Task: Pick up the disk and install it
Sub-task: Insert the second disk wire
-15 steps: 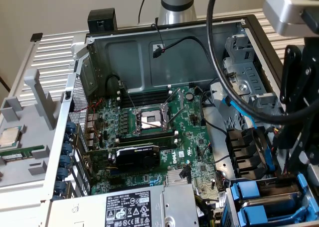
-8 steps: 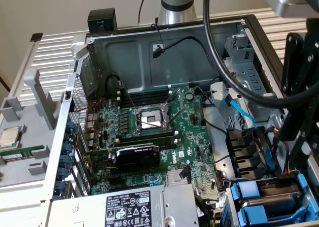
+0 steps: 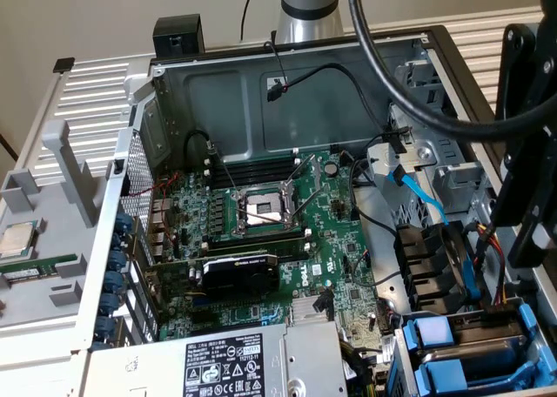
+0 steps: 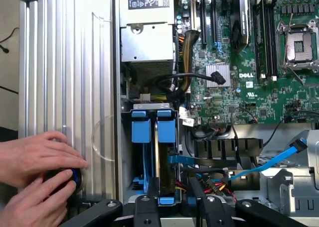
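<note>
1. Computer case [image 3: 218,101]: bare grey sheet metal, dull matt inner wall.
2. Motherboard [image 3: 261,232]: green circuit board, slight sheen; socket frame bright metal.
3. Disk [image 4: 160,157]: seen edge-on, blue plastic carrier, smooth and matt.
4. Power-supply box [image 4: 144,38]: grey metal, paper-like label.
5. Data cable [image 4: 269,165]: flat blue plastic, glossy.
6. Tabletop [image 4: 65,62]: ribbed silvery metal, brushed look.
7. Tool [image 4: 172,207]: black matt links.

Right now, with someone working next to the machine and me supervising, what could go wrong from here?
1. A person's hands rest on the ribbed panel close to the gripper; any sideways arm move might strike them.
2. The blue cable runs right beside the disk in its bay and could snag or get pinched.
</note>
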`<state>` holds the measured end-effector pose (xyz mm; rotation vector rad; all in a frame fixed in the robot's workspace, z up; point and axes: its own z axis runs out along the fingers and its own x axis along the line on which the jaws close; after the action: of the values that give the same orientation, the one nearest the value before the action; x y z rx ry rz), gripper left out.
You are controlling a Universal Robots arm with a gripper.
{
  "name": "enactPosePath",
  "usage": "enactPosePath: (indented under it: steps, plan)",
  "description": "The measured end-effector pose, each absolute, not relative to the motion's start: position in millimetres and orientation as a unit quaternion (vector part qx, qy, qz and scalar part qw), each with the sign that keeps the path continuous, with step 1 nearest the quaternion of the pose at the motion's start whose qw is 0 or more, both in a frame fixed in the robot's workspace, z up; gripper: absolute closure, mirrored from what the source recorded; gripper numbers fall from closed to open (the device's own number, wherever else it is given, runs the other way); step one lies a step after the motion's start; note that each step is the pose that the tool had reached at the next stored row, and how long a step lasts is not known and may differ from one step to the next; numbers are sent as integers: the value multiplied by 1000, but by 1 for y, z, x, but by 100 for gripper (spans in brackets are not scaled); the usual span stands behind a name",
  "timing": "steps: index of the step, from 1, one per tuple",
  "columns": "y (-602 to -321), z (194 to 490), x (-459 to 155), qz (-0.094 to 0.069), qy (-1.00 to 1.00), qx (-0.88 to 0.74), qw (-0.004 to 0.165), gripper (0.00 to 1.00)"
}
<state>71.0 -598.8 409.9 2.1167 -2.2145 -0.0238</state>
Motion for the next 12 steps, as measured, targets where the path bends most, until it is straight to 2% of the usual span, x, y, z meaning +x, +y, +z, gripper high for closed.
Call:
enactPosePath:
  steps: [12]
  plan:
    - [-599, 410, 71, -8, -722, 690, 39, 63]
